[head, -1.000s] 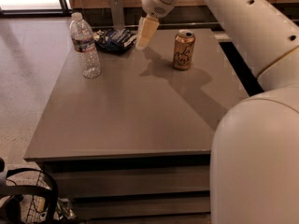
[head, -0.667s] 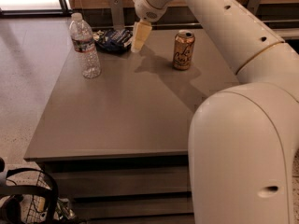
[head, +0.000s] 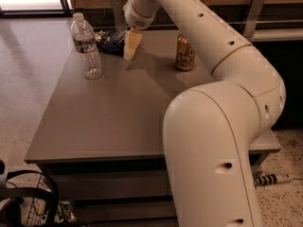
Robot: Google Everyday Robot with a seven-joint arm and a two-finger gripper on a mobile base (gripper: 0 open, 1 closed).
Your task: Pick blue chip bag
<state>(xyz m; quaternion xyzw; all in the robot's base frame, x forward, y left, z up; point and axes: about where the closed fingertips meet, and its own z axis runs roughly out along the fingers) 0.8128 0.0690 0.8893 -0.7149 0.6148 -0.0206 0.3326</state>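
Note:
The blue chip bag (head: 110,40) is a crumpled dark navy foil bag with white markings, lying at the far left part of the grey table (head: 118,112). My gripper (head: 131,45) hangs from the white arm, its pale yellow fingers pointing down just to the right of the bag and partly over its right end. I cannot tell whether it touches the bag.
A clear plastic water bottle (head: 86,47) stands left of the bag near the table's left edge. A gold-orange drink can (head: 185,53) stands to the right of the gripper. My large white arm (head: 222,126) covers the table's right side. A rail and wall run behind the table.
My gripper has moved left, closer to the blue chip bag, and the arm has swung further across the view. The bottle, can and bag have not moved.

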